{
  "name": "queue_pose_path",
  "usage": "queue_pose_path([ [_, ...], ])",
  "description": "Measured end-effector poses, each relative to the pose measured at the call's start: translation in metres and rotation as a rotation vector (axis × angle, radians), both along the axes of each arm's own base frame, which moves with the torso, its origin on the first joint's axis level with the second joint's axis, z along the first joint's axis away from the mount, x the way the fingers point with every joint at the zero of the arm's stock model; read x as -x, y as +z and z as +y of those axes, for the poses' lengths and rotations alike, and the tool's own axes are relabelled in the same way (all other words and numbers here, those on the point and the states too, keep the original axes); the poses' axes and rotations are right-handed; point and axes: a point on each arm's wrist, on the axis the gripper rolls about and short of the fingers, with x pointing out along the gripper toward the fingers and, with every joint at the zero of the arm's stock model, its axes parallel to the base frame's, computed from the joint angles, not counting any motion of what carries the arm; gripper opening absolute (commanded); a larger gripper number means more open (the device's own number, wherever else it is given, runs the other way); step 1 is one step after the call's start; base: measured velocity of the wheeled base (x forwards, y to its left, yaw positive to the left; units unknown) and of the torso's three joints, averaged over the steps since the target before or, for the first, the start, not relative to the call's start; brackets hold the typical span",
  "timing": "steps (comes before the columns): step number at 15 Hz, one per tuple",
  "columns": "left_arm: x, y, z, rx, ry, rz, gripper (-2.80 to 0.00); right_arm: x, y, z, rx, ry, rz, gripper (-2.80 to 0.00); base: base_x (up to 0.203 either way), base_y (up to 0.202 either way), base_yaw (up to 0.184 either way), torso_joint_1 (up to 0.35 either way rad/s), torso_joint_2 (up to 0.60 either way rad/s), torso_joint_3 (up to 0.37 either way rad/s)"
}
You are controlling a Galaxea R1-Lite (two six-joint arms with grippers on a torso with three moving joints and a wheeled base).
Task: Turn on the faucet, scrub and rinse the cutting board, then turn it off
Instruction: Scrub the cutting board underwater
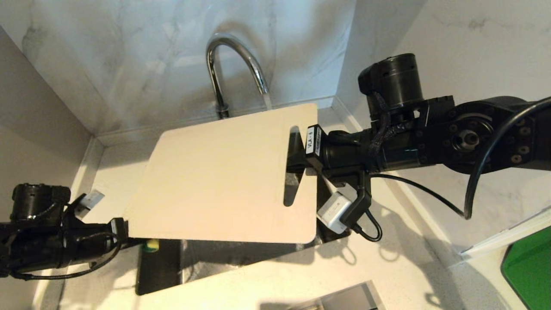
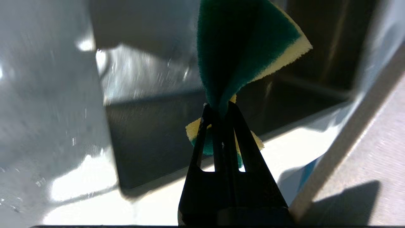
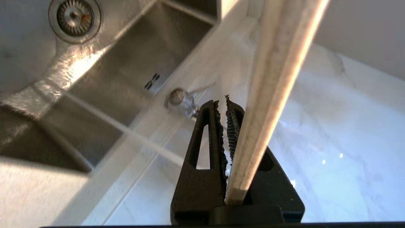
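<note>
My right gripper holds the pale cream cutting board by its slotted end, tilted over the sink. In the right wrist view the board's edge sits wedged at the base of the nearly shut right gripper. The chrome faucet arches behind the board, and a thin stream of water falls from its spout. Its base and thin lever show past the fingers. At the board's near left corner, my left gripper is shut on a green and yellow sponge, whose tip peeks out under the board.
Marble walls close in behind and on both sides of the sink. The steel basin has a drain in its floor. Pale countertop runs in front and to the right. A green object sits at the far right edge.
</note>
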Motion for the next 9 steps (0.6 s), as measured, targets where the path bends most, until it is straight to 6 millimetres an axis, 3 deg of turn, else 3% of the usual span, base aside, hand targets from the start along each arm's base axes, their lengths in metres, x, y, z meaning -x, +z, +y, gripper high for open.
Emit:
queue_pose_path([
  [4, 0.008, 0.038, -0.001, 0.012, -0.004, -0.092, -2.8, 0.002, 0.002, -0.001, 0.0, 0.001, 0.0, -2.8, 0.0, 0.0, 0.0, 0.0, 0.0, 0.0],
  [9, 0.018, 0.049, 0.003, 0.017, 0.0, -0.133, -2.8, 0.001, -0.002, -0.003, 0.007, -0.004, 0.008, -2.8, 0.0, 0.0, 0.0, 0.0, 0.0, 0.0],
])
